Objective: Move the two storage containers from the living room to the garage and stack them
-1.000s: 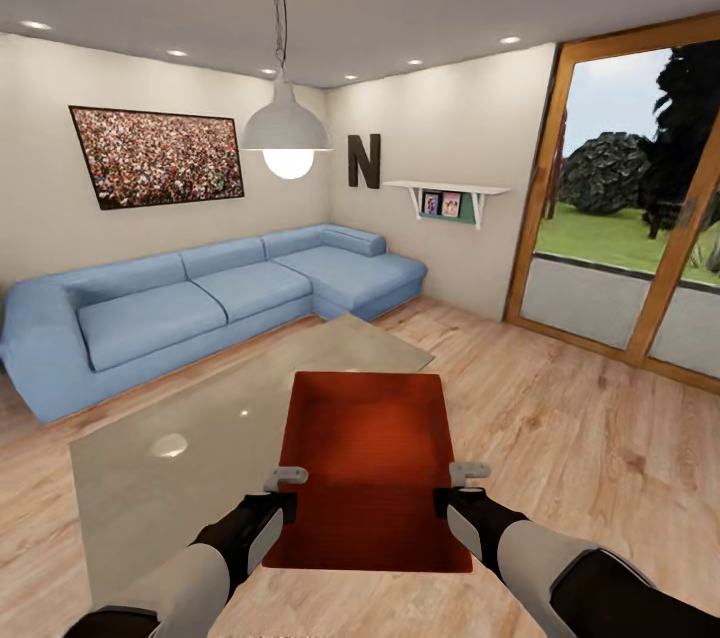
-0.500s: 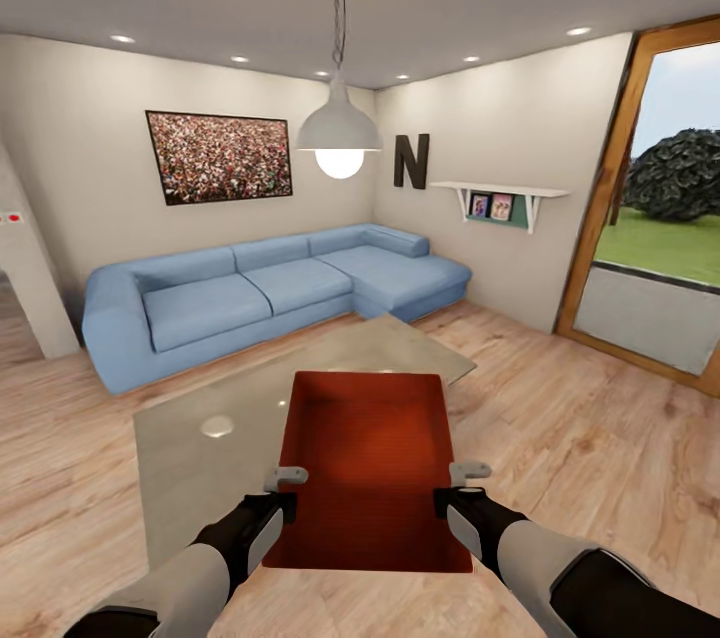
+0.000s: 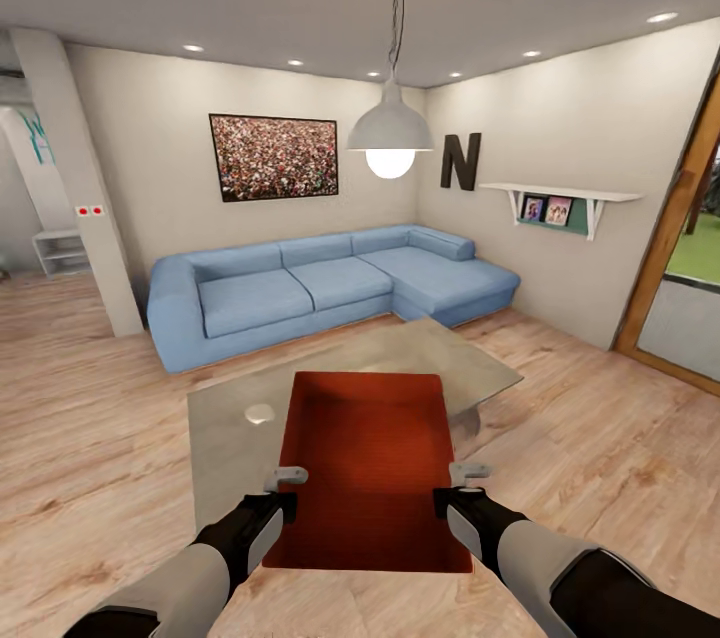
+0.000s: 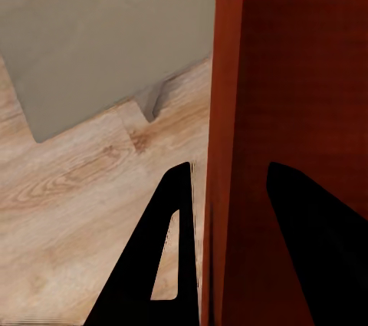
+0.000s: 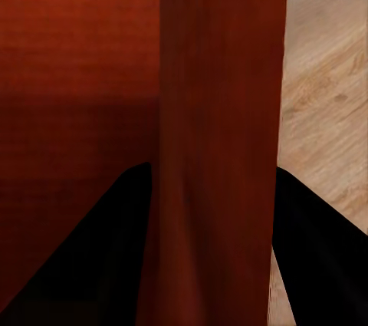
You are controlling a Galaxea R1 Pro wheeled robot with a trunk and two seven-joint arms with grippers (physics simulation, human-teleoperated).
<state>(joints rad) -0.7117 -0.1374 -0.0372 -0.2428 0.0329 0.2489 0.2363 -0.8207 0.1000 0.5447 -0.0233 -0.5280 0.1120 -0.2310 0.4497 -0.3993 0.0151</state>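
Observation:
An orange-red storage container [image 3: 366, 463] hangs in front of me above the light wood floor, held between both arms. My left gripper [image 3: 285, 490] is shut on its left wall [image 4: 226, 149], one finger inside and one outside. On the opposite side, my right gripper [image 3: 455, 486] is shut on the right wall [image 5: 218, 134]. The second container is out of view. This is the living room.
A low glass coffee table [image 3: 340, 383] stands just beyond the container. A blue corner sofa [image 3: 330, 283] lines the far wall under a picture. A pendant lamp [image 3: 390, 133] hangs overhead. A pillar [image 3: 85, 198] and an opening lie at left, glass doors [image 3: 690, 288] at right.
The whole view has swung to the left: sofa, lamp and glass doors have shifted right, and a pillar and opening have appeared at left. The container and both grippers stay fixed in the picture.

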